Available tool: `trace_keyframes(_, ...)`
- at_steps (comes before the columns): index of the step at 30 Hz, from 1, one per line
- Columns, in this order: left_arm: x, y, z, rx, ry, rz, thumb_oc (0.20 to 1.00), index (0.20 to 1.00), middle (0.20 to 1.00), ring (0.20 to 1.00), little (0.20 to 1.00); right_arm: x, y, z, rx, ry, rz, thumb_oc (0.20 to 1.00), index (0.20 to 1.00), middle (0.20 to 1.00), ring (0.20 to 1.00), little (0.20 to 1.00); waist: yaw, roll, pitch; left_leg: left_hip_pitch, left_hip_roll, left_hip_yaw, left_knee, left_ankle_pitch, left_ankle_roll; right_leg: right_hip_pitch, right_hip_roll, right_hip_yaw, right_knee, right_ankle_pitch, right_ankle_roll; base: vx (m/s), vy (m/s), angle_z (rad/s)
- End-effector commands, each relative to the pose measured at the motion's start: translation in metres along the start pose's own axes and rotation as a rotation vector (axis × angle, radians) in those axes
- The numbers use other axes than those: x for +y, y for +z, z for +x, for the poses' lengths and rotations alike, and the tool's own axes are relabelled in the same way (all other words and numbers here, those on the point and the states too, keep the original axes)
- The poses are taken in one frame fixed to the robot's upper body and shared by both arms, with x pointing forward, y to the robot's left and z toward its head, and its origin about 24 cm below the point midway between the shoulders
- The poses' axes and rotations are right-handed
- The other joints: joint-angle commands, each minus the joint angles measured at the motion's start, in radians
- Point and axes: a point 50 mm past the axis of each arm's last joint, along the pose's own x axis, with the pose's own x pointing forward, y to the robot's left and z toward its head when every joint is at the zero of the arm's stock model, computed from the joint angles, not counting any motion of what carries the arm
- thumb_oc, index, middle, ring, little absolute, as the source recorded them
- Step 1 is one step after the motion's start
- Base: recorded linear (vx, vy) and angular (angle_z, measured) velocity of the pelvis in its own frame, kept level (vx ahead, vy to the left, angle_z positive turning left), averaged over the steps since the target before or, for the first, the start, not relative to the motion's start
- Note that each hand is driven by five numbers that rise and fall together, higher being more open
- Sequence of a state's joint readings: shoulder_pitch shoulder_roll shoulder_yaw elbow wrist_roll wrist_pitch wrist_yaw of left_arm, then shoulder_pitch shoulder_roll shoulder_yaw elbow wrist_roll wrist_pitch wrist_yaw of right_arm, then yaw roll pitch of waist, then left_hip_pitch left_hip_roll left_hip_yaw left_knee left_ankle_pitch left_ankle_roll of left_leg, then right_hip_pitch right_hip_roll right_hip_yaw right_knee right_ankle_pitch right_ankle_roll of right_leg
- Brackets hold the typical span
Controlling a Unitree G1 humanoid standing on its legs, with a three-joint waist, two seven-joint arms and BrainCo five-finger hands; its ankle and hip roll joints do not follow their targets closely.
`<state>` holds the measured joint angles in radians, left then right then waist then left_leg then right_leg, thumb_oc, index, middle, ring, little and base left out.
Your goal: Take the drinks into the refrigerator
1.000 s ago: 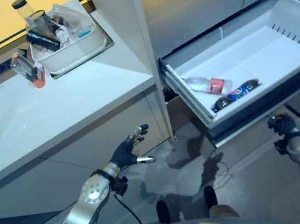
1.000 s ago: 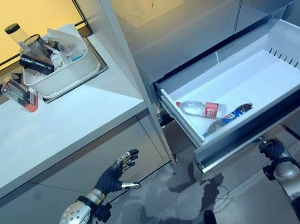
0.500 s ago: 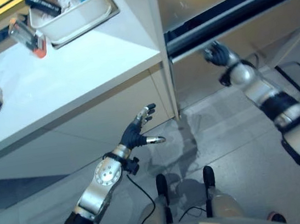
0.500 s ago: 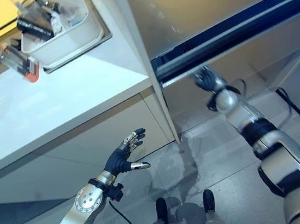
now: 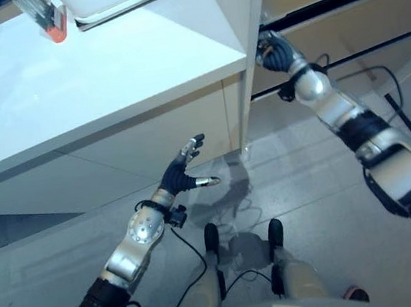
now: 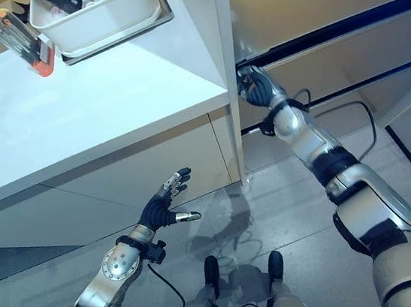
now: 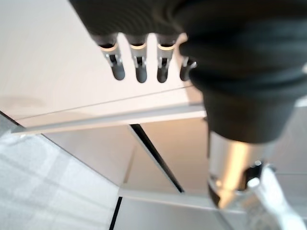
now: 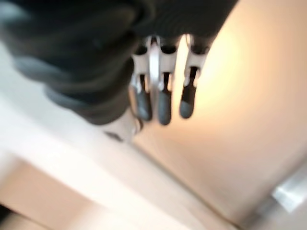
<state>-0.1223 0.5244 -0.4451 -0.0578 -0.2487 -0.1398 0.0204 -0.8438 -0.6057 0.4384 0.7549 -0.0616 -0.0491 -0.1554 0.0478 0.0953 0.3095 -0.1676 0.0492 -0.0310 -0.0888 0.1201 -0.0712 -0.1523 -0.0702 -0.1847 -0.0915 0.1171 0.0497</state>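
The two eye views look steeply down from the head at the same stretch: the white counter (image 5: 104, 76), the closed refrigerator drawer front (image 6: 327, 39) and grey floor (image 5: 308, 185), the right eye set slightly aside. Each wrist view looks along its own fingers from very close, the left hand (image 7: 139, 62) facing pale cabinet panels, the right hand (image 8: 163, 96) nearly against a pale surface.
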Motion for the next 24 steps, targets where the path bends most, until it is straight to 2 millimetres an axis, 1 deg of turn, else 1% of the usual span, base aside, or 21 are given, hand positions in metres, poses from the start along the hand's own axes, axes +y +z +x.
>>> trace_keyframes(1,0.008,0.016,-0.003,-0.102,0.024,0.037,1.000,1.000,1.000,1.000,1.000,0.012,-0.044,-0.030,0.103,0.014,0.073,1.000,1.000,1.000,1.000,1.000,-0.016,-0.049,-0.001,0.037,-0.084,0.023,0.010,-0.087,0.060,0.019,-0.037,0.017,0.015,-0.061,0.052,0.00,0.000,0.00)
trace_keyframes(2,0.009,0.015,-0.004,-0.096,0.030,0.035,1.000,1.000,1.000,1.000,1.000,0.019,-0.057,-0.040,0.146,0.021,0.101,1.000,1.000,1.000,1.000,1.000,-0.019,-0.048,0.000,0.035,-0.084,0.023,0.010,-0.088,0.060,0.018,-0.038,0.015,0.014,-0.061,0.053,0.00,0.000,0.00)
trace_keyframes(4,0.011,0.008,-0.008,-0.070,0.039,0.024,1.000,1.000,1.000,1.000,1.000,0.034,-0.096,-0.068,0.300,0.007,0.180,1.000,1.000,1.000,1.000,1.000,-0.022,-0.050,-0.006,0.034,-0.084,0.021,0.010,-0.089,0.061,0.017,-0.037,0.012,0.011,-0.062,0.054,0.00,0.000,0.00)
trace_keyframes(5,0.012,0.004,-0.010,-0.051,0.048,0.009,1.000,1.000,1.000,1.000,1.000,0.046,-0.116,-0.085,0.396,0.004,0.227,1.000,1.000,1.000,1.000,1.000,-0.024,-0.053,-0.009,0.035,-0.084,0.021,0.010,-0.090,0.062,0.016,-0.037,0.012,0.010,-0.062,0.054,0.00,0.000,0.00)
trace_keyframes(6,0.012,-0.011,-0.016,0.012,0.073,-0.041,1.000,1.000,1.000,1.000,1.000,0.070,-0.141,-0.114,0.528,0.047,0.268,1.000,1.000,1.000,1.000,1.000,-0.028,-0.057,-0.016,0.037,-0.083,0.022,0.011,-0.090,0.063,0.019,-0.034,0.011,0.011,-0.064,0.052,0.01,-0.037,0.00)
trace_keyframes(7,0.011,-0.019,-0.018,0.049,0.074,-0.054,1.000,1.000,1.000,1.000,1.000,0.085,-0.154,-0.132,0.614,0.066,0.308,1.000,1.000,1.000,1.000,1.000,-0.032,-0.059,-0.022,0.040,-0.082,0.021,0.011,-0.092,0.064,0.024,-0.032,0.011,0.011,-0.067,0.050,0.03,-0.040,-0.02)
trace_keyframes(9,0.011,-0.034,-0.024,0.118,0.092,-0.085,1.000,1.000,1.000,1.000,1.000,0.106,-0.168,-0.161,0.728,0.114,0.340,1.000,1.000,1.000,1.000,1.000,-0.036,-0.063,-0.033,0.050,-0.081,0.020,0.011,-0.094,0.063,0.037,-0.029,0.012,0.011,-0.073,0.048,0.02,-0.013,-0.01)
trace_keyframes(10,0.011,-0.035,-0.024,0.119,0.091,-0.085,1.000,1.000,1.000,1.000,1.000,0.106,-0.168,-0.161,0.728,0.115,0.340,1.000,1.000,1.000,1.000,1.000,-0.036,-0.064,-0.034,0.051,-0.081,0.020,0.011,-0.095,0.063,0.038,-0.029,0.011,0.011,-0.073,0.048,0.02,-0.015,0.03)
trace_keyframes(12,0.007,-0.057,-0.033,0.216,0.130,-0.149,1.000,1.000,1.000,1.000,1.000,0.129,-0.179,-0.192,0.842,0.162,0.381,1.000,1.000,1.000,1.000,1.000,-0.041,-0.067,-0.045,0.061,-0.079,0.016,0.011,-0.096,0.063,0.049,-0.026,0.009,0.010,-0.078,0.046,0.01,-0.009,0.02)
trace_keyframes(13,0.007,-0.057,-0.033,0.216,0.130,-0.149,1.000,1.000,1.000,1.000,1.000,0.129,-0.179,-0.192,0.843,0.162,0.381,1.000,1.000,1.000,1.000,1.000,-0.041,-0.067,-0.045,0.061,-0.079,0.016,0.011,-0.096,0.063,0.049,-0.026,0.009,0.009,-0.078,0.046,0.03,-0.019,-0.01)
trace_keyframes(15,0.004,-0.093,-0.049,0.386,0.218,-0.190,1.000,1.000,1.000,1.000,1.000,0.154,-0.186,-0.228,0.976,0.235,0.401,1.000,1.000,1.000,1.000,1.000,-0.044,-0.069,-0.060,0.073,-0.076,0.014,0.011,-0.100,0.062,0.064,-0.023,0.007,0.008,-0.086,0.044,0.04,-0.025,0.04)
trace_keyframes(16,0.000,-0.107,-0.055,0.457,0.250,-0.210,1.000,1.000,1.000,1.000,1.000,0.158,-0.187,-0.235,1.011,0.230,0.424,1.000,1.000,1.000,1.000,1.000,-0.045,-0.070,-0.065,0.077,-0.074,0.012,0.011,-0.100,0.061,0.070,-0.022,0.006,0.007,-0.087,0.043,0.05,-0.027,0.05)
trace_keyframes(18,-0.006,-0.125,-0.063,0.550,0.271,-0.216,1.000,1.000,1.000,1.000,1.000,0.169,-0.188,-0.251,1.082,0.244,0.448,1.000,1.000,1.000,1.000,1.000,-0.045,-0.070,-0.079,0.090,-0.072,0.009,0.010,-0.102,0.061,0.084,-0.021,0.001,0.006,-0.093,0.043,0.04,-0.015,0.04)
trace_keyframes(19,-0.006,-0.125,-0.063,0.550,0.271,-0.216,1.000,1.000,1.000,1.000,1.000,0.169,-0.188,-0.251,1.082,0.244,0.448,1.000,1.000,1.000,1.000,1.000,-0.045,-0.070,-0.079,0.090,-0.072,0.009,0.010,-0.102,0.061,0.084,-0.021,0.001,0.006,-0.093,0.043,0.07,-0.021,0.04)
trace_keyframes(20,-0.021,-0.159,-0.087,0.761,0.318,-0.226,1.000,1.000,1.000,1.000,1.000,0.182,-0.186,-0.267,1.123,0.320,0.396,1.000,1.000,1.000,1.000,1.000,-0.041,-0.071,-0.096,0.112,-0.068,0.005,0.012,-0.109,0.059,0.111,-0.019,-0.005,0.007,-0.104,0.041,0.05,-0.015,0.05)
trace_keyframes(21,-0.021,-0.159,-0.087,0.760,0.319,-0.226,1.000,1.000,1.000,1.000,1.000,0.182,-0.186,-0.266,1.122,0.319,0.396,1.000,1.000,1.000,1.000,1.000,-0.042,-0.072,-0.097,0.108,-0.069,0.004,0.011,-0.106,0.060,0.107,-0.020,-0.006,0.006,-0.101,0.042,0.08,-0.020,0.11)
trace_keyframes(22,-0.022,-0.170,-0.096,0.845,0.337,-0.186,1.000,1.000,1.000,1.000,1.000,0.186,-0.184,-0.267,1.114,0.349,0.366,1.000,1.000,1.000,1.000,1.000,-0.040,-0.075,-0.108,0.115,-0.068,0.003,0.011,-0.107,0.059,0.118,-0.020,-0.008,0.006,-0.105,0.041,0.04,-0.011,0.11)
trace_keyframes(24,-0.031,-0.186,-0.115,0.980,0.353,-0.203,1.000,1.000,1.000,1.000,1.000,0.191,-0.182,-0.273,1.116,0.403,0.323,1.000,1.000,1.000,1.000,1.000,-0.037,-0.079,-0.126,0.129,-0.065,0.001,0.010,-0.111,0.057,0.134,-0.020,-0.015,0.006,-0.110,0.041,0.06,-0.013,0.09)
